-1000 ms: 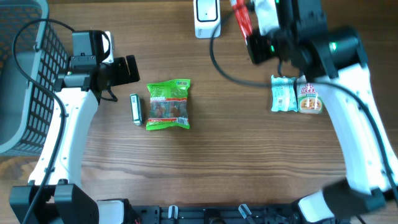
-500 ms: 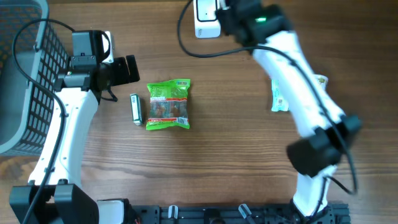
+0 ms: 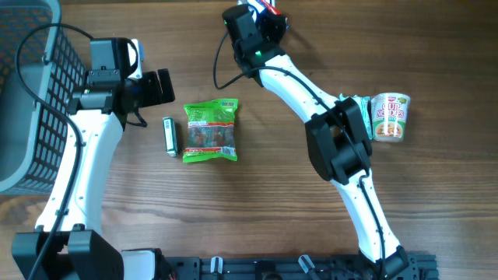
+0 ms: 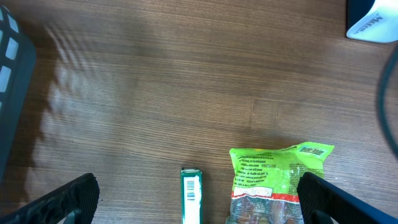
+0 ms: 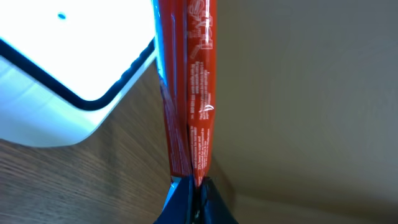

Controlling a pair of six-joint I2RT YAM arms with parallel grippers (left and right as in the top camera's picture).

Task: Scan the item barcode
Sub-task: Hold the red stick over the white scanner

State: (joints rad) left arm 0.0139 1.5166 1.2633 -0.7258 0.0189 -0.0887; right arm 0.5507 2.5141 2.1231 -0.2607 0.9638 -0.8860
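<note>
Your right hand is pinched shut on the end of a red packet, which rises straight out from between the fingertips. In the right wrist view the packet stands just beside the white barcode scanner, its edge overlapping the scanner's rounded corner; you cannot tell whether they touch. From overhead, that hand sits at the far edge of the surface, top centre.

Your left hand is spread wide and holds nothing, hovering just beyond a small green-and-white pack and a green snack bag lying side by side. A wire basket is on the left. A noodle cup lies on its side at the right, well apart from the red packet.
</note>
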